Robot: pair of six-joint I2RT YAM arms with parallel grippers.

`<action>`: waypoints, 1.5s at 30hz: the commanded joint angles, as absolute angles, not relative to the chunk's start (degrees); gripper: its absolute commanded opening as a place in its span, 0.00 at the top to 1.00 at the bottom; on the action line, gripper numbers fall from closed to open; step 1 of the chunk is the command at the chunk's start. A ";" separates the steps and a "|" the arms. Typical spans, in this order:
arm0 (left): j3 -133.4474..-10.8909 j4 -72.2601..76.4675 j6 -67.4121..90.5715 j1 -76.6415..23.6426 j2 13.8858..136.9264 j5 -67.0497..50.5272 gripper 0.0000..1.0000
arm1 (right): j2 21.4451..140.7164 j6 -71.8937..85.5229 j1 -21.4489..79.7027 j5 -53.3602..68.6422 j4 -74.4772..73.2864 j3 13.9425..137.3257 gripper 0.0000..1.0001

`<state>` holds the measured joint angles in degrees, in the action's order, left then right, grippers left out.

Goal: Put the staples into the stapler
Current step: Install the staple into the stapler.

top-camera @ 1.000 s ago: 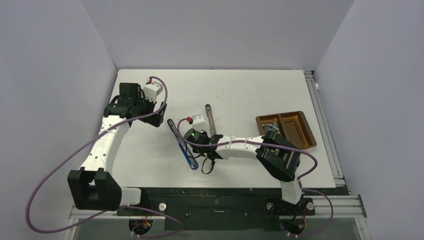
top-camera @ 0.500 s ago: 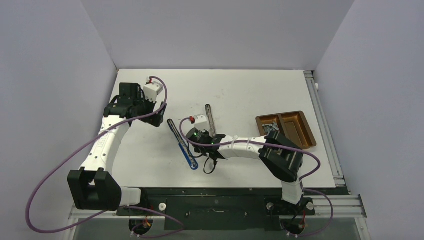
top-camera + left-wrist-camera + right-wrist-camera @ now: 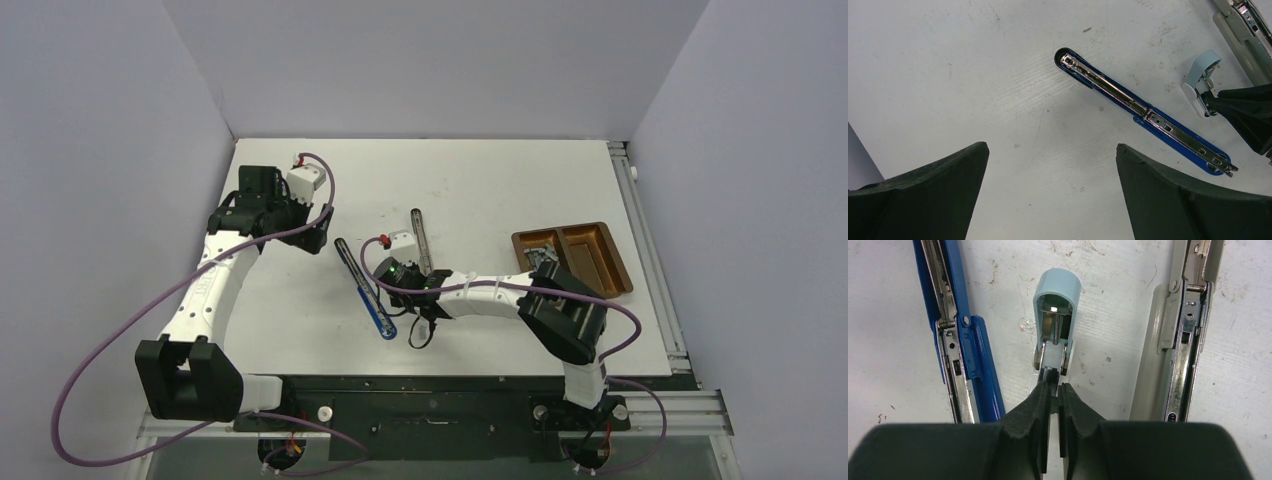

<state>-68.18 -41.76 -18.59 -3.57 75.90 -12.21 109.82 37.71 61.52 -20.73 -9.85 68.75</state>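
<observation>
The staples (image 3: 542, 256) lie in the left compartment of a brown tray (image 3: 619, 258) at the right of the desk (image 3: 500, 180), well apart from both claws. A blue stapler (image 3: 363, 290) lies opened flat near the middle, its metal channel facing up. A grey stapler (image 3: 420, 240) lies opened just to its right. Between them sits a pale blue piece (image 3: 1057, 295) with metal inside. The right claw (image 3: 1054, 387) is pinched tight on the near end of that piece, fingers almost touching. The left claw (image 3: 1052, 150) hangs above bare desk with its fingers spread wide, holding nothing, the blue stapler ahead of it.
</observation>
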 commanded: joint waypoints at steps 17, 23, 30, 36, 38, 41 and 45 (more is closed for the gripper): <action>-70.36 -39.13 -18.54 -3.08 75.55 -12.40 0.02 | 107.11 36.84 61.38 -20.04 -6.54 69.17 0.91; -70.44 -39.10 -18.63 -3.08 75.61 -12.33 0.02 | 107.49 36.99 61.26 -19.87 -6.52 68.99 0.91; -70.57 -39.10 -18.63 -3.08 75.64 -12.31 0.02 | 108.01 37.07 61.23 -19.69 -6.55 68.81 0.91; -70.50 -39.07 -18.70 -3.08 75.67 -12.24 0.02 | 108.19 37.13 61.25 -19.80 -6.54 68.78 0.91; -70.51 -39.09 -18.72 -3.08 75.59 -12.24 0.02 | 108.32 37.11 61.25 -19.88 -6.66 68.81 0.91; -70.59 -39.07 -18.72 -3.08 75.52 -12.30 0.02 | 108.69 37.13 61.24 -19.82 -6.78 68.91 0.91; -70.71 -39.17 -18.68 -3.08 75.50 -12.36 0.01 | 108.90 37.15 61.26 -20.07 -6.85 68.61 0.91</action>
<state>-68.18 -41.76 -18.59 -3.57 75.90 -12.21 108.53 36.82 61.52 -19.42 -8.91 68.75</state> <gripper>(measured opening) 0.985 0.091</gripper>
